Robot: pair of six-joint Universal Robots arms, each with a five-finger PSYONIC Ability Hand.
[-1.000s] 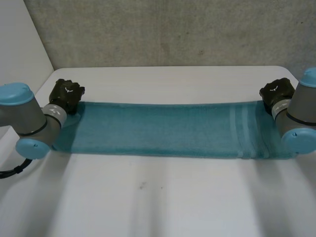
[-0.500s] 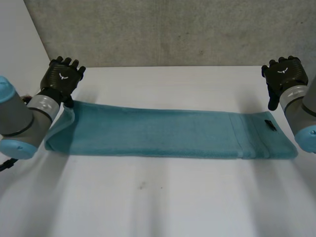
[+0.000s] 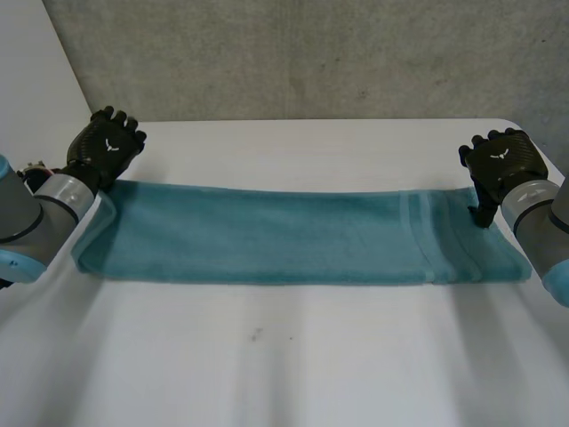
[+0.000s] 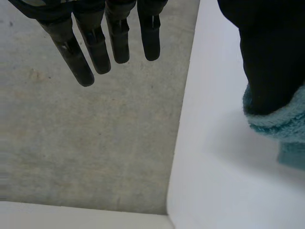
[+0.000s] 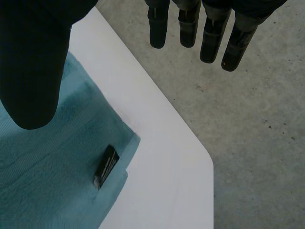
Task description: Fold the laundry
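A teal towel [image 3: 284,236], folded into a long strip, lies across the white table [image 3: 293,356]. My left hand [image 3: 105,147] hovers at the strip's far left corner, open with straight fingers [image 4: 119,38]. Its thumb stands just in front of the towel corner [image 4: 281,126], and I cannot tell whether they touch. My right hand [image 3: 502,160] is above the far right corner, open too, its fingers [image 5: 209,33] reaching past the table edge. Its thumb hangs over the towel [image 5: 43,171], near a small black label [image 5: 106,167].
The grey floor [image 3: 302,62] lies beyond the table's far edge, close to both hands. A pale wall [image 3: 36,71] rises at the far left. The wide front part of the table is bare white.
Both hands, shut on the towel's far corners a second ago, have opened and let go. They rose off the cloth, but the towel's left end is still raised.
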